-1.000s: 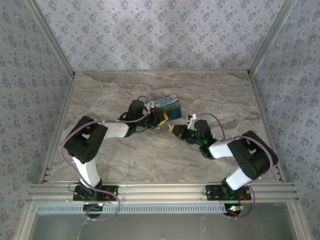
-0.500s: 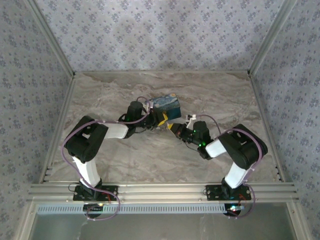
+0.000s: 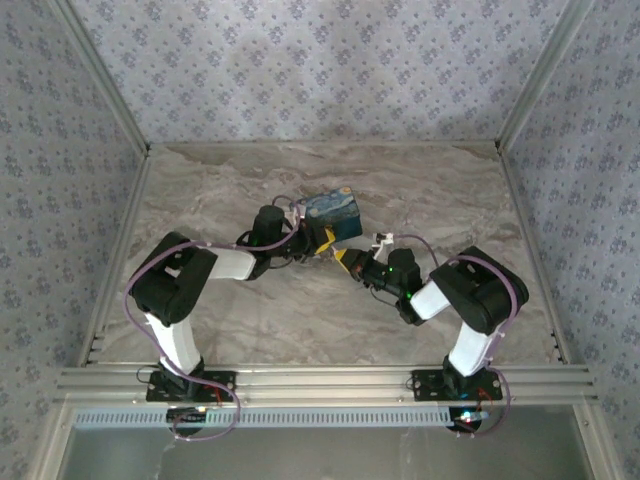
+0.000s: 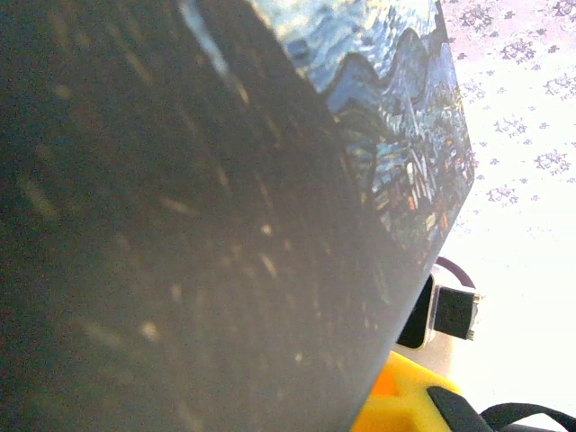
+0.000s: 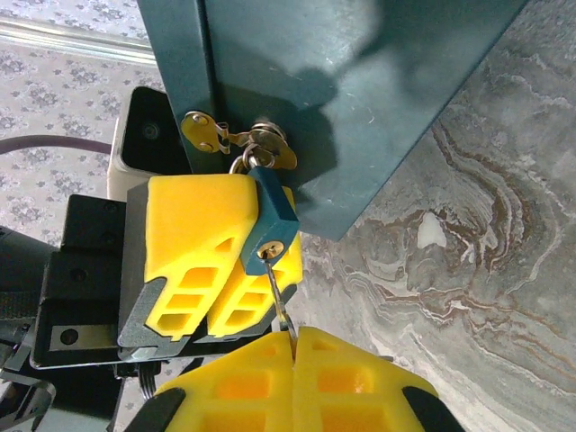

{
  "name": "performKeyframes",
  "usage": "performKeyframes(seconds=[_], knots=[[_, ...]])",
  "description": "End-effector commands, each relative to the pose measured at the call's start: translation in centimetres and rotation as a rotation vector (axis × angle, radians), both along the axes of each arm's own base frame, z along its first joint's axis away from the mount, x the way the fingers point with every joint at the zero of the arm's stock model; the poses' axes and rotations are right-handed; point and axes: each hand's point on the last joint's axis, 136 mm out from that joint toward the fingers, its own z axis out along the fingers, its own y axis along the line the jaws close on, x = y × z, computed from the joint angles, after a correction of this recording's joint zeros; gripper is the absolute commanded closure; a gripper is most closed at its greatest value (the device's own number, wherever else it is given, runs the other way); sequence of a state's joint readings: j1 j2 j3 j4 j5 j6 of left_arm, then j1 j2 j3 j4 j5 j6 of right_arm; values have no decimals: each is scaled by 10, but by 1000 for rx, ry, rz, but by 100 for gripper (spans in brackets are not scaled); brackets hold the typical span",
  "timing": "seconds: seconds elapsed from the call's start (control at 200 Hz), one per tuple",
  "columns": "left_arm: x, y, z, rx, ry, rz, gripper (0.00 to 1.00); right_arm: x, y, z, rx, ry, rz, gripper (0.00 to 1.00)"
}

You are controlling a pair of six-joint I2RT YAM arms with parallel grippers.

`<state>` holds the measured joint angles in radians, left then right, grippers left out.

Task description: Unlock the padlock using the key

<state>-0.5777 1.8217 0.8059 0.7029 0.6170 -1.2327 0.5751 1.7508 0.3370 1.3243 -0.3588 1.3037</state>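
In the right wrist view a small teal padlock [image 5: 273, 219] hangs from a brass hasp [image 5: 236, 140] on a dark teal box [image 5: 360, 81]. My left gripper [image 5: 236, 270] is shut with its yellow fingers [image 5: 189, 236] pinching the padlock's body. A thin metal key [image 5: 281, 295] sits in the keyhole at the padlock's bottom. My right gripper [image 5: 294, 335] is shut on the key's other end. From above, the left gripper [image 3: 324, 240] and the right gripper [image 3: 351, 262] meet nose to nose just below the box [image 3: 335, 213], whose lid carries a painted night sky.
The box stands on a marbled tabletop [image 3: 230, 190], which is walled at the back and both sides by patterned panels. In the left wrist view the dark box side [image 4: 180, 225] sits right against the lens. Both arms reach inward from the near edge.
The right arm has folded in closer and its gripper has slid slightly left toward the padlock. The left arm and the box have barely shifted.
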Motion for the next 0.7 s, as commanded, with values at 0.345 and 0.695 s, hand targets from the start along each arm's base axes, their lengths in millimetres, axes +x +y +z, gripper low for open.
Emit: performKeyframes(seconds=[0.345, 0.695], knots=[[1, -2, 7, -49, -19, -12, 100, 6, 1, 7, 40, -18, -27, 100], [2, -1, 6, -56, -20, -4, 100, 5, -1, 10, 44, -25, -30, 100]])
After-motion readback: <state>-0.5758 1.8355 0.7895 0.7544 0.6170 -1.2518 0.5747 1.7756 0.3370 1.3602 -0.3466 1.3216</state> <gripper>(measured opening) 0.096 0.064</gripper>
